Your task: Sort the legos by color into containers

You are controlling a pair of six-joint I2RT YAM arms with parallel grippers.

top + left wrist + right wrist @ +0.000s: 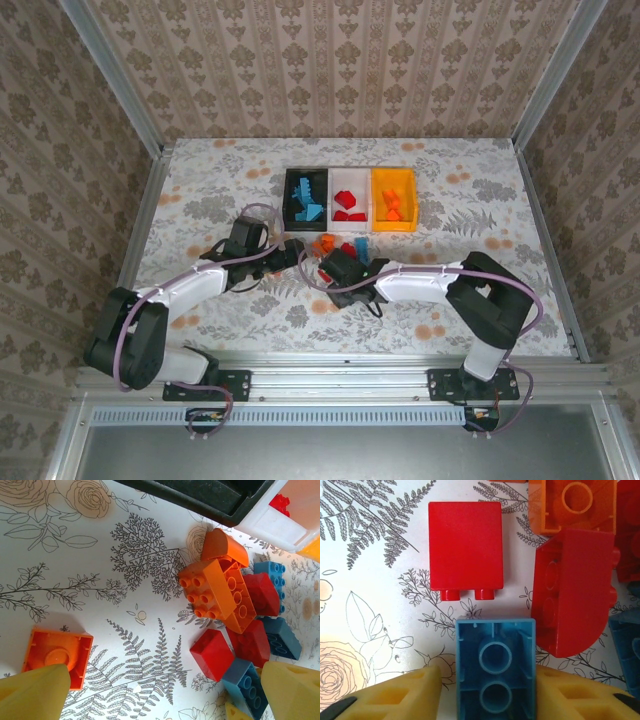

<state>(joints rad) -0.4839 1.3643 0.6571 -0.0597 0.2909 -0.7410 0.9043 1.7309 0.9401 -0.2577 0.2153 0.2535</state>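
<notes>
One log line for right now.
left gripper open above loose bricks | right gripper open, straddling blue brick | sorting unfinished

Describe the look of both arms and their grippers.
Each arm, left arm and right arm, pairs white link shells with black joints, and a mauve cable loops along it. The left gripper and right gripper end in yellow wedge-shaped fingers.

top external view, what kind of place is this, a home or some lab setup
Most likely a lab robot cell, not a home: an aluminium frame walls in a small table with wallpaper-print panels, and a left arm and right arm are bolted to the rail at its near edge.
</notes>
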